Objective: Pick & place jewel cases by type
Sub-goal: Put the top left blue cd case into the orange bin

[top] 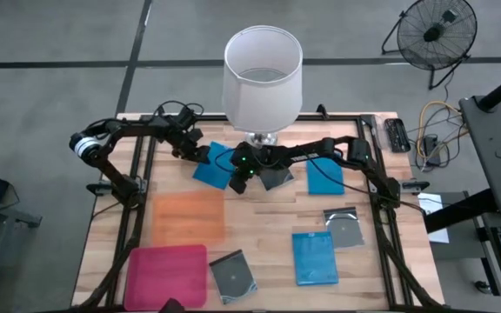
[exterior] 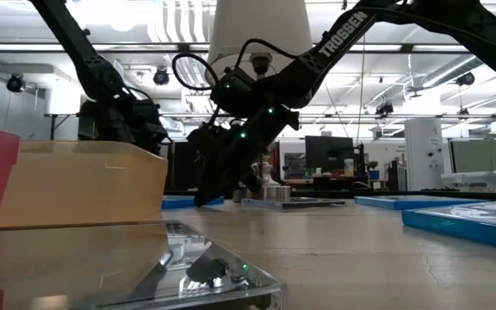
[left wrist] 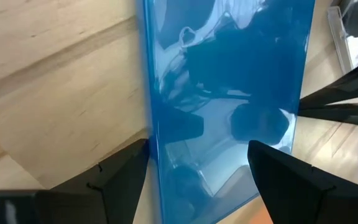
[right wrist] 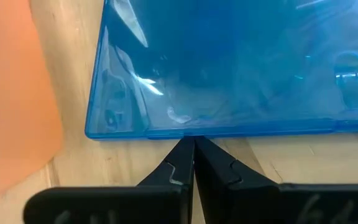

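Jewel cases lie scattered over the wooden tabletop (top: 268, 217), and both arms meet at one of them near the upper middle of the high view. That case, a solid blue jewel case (top: 213, 167), lies flat just above the orange tray (top: 188, 217). The left gripper (top: 200, 153) comes in from the upper left; in the left wrist view its fingers (left wrist: 114, 180) stand apart, one at the left edge of the blue case (left wrist: 222, 93) and the other over its top face, without clamping it. The right gripper (top: 237, 180) reaches in from the right, and in the right wrist view its fingers (right wrist: 182, 168) are pressed together, their tips touching the near edge of the same case (right wrist: 241, 62), with the orange tray (right wrist: 17, 93) just beside it.

A dark transparent case (top: 274, 177) lies partly under the right arm, just right of the grippers. A second blue case (top: 325, 177) lies further right, and a third blue case (top: 313, 257) sits in the lower right, with another dark disc case (top: 344, 228) just above and to its right. The last dark disc case (top: 233, 276) lies at the lower middle, just beside the magenta tray (top: 168, 275) in the lower left. A white lampshade (top: 263, 76) hangs over the top centre.
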Robot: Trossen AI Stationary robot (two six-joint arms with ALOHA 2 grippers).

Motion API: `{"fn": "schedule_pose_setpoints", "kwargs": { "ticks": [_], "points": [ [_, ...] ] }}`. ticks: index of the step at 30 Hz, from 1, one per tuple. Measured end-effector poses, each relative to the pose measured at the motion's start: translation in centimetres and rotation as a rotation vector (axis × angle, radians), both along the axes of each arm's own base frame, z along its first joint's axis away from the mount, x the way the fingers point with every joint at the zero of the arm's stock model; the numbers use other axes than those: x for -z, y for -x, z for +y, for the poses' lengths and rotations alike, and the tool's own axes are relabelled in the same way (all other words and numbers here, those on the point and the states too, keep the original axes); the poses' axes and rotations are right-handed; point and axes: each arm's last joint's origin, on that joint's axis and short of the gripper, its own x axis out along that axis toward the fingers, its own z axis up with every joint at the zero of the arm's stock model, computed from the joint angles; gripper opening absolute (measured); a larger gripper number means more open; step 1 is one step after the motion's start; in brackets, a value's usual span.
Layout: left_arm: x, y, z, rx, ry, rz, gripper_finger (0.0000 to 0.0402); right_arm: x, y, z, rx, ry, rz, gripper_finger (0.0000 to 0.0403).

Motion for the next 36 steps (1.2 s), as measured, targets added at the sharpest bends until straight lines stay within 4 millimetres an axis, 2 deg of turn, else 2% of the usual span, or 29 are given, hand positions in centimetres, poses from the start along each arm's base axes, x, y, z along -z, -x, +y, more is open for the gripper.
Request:
{"fn": "schedule_pose_setpoints", "kwargs": {
  "ticks": [7,26,30,36],
  "points": [
    [-0.04,-0.24,0.09,-0.039,0.022,-0.023,0.0264,0.04,0.04,-0.03,0.005,-0.005,0.003,0.0008],
    [-0.04,-0.52,-0.11,-0.014,0.065,-0.076,0.0261,0.04,-0.02,-0.11,0.014,-0.007,-0.005,0.0008],
    [-0.09,-0.53,-0.13,-0.010,0.078,-0.089,0.0235,0.06,0.00,-0.10,0.013,-0.011,-0.003,0.0008],
    [-0.16,-0.57,-0.15,-0.016,0.095,-0.099,0.0148,0.07,0.01,-0.09,0.011,-0.013,-0.002,0.0008]
  ]
}}
